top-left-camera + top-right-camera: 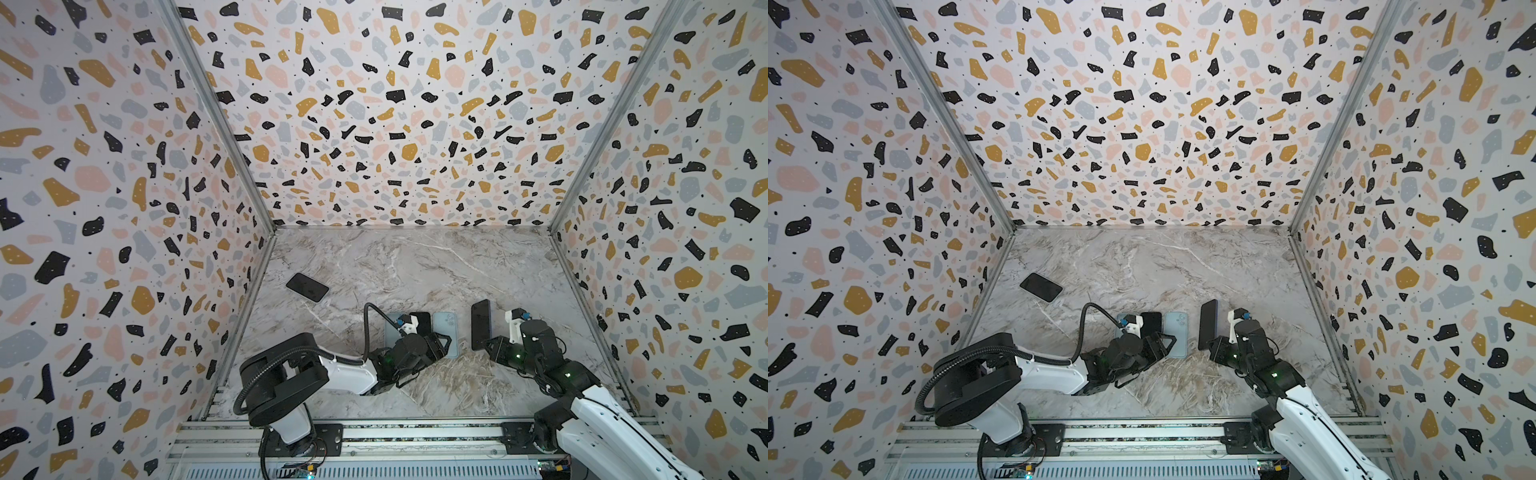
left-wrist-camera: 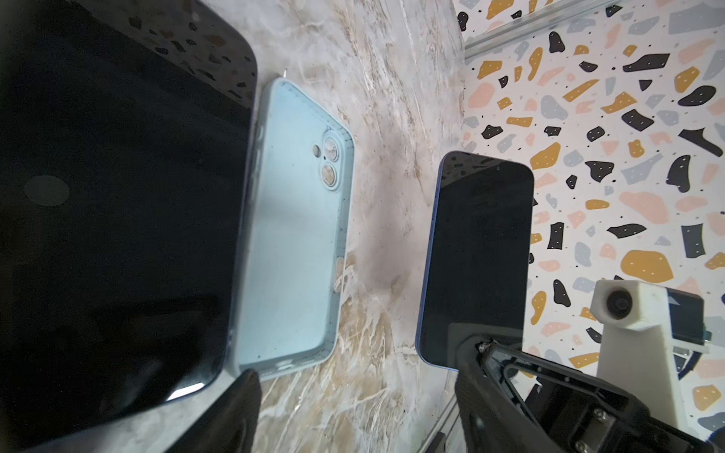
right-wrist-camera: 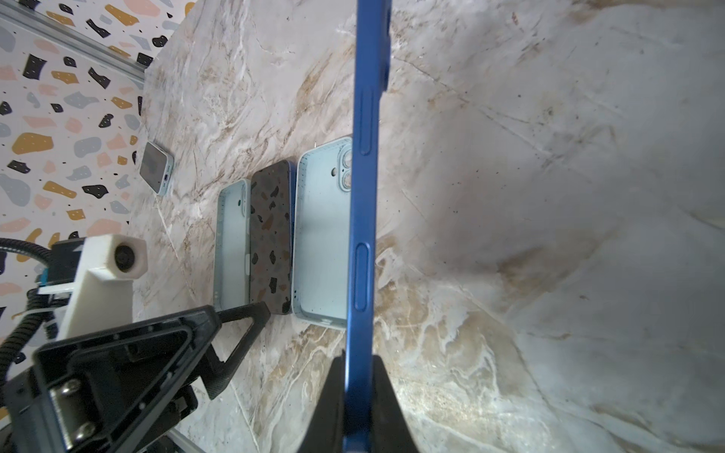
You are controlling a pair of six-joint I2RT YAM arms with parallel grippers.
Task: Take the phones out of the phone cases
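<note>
Now right hand clamps blue phone upright, beside empty case; left hand wide, empty.

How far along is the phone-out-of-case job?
Done: two light-blue cases lie empty, one bare phone flat between them. In hand: right claw grips a second bare phone upright; left claw open. Left: the far phone is still cased.

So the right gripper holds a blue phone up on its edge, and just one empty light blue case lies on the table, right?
Not one, two: a near case beside the blue phone and a far case past the flat dark phone, both clear in the right wrist view. The right gripper does hold the blue phone on edge.
</note>
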